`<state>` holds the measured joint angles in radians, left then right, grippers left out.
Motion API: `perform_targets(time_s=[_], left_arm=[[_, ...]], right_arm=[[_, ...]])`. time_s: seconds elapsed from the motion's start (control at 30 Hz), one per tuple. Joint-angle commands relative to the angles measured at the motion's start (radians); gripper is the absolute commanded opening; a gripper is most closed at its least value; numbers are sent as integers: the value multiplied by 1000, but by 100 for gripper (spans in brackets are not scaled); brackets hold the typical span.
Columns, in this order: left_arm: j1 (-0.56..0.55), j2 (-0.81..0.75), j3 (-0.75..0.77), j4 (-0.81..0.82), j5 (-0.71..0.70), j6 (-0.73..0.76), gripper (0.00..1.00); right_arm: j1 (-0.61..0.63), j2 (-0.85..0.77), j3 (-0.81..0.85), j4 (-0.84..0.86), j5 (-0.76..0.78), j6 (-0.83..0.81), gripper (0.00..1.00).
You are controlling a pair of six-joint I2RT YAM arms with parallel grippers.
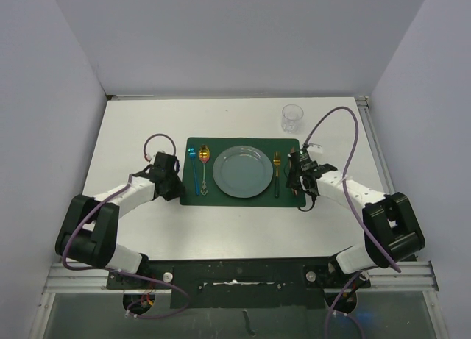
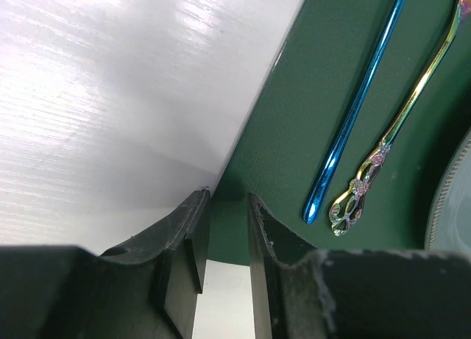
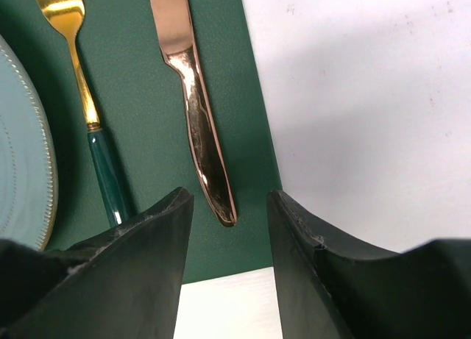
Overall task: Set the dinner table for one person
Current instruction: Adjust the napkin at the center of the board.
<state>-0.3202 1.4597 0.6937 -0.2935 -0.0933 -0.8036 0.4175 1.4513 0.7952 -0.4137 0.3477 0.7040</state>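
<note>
The white dinner table (image 1: 147,126) carries a dark green placemat (image 1: 221,199) with a grey-green plate (image 1: 241,170) in its middle. A blue spoon (image 1: 193,166) and an iridescent gold spoon (image 1: 204,166) lie left of the plate. A gold fork with a green handle (image 1: 277,170) lies to its right. A copper knife (image 3: 193,104) lies beside the fork near the mat's right edge. My left gripper (image 2: 228,195) hovers over the mat's near left corner, open a little, holding nothing. My right gripper (image 3: 229,195) is open just short of the knife's handle end.
A clear glass (image 1: 292,117) stands on the table at the back right, beyond the right arm. Metal rails run along the table's right and near edges. Grey walls close in the left, back and right sides.
</note>
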Motion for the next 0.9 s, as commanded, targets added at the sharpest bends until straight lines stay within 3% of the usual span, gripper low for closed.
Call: perform_targets(time_s=[0.0, 0.87], left_arm=[[-13, -28, 33, -26, 20, 4, 23], [-131, -20, 110, -113, -47, -7, 23]], right_arm=[[-11, -12, 54, 18, 43, -11, 46], [-28, -49, 62, -1, 50, -30, 45]])
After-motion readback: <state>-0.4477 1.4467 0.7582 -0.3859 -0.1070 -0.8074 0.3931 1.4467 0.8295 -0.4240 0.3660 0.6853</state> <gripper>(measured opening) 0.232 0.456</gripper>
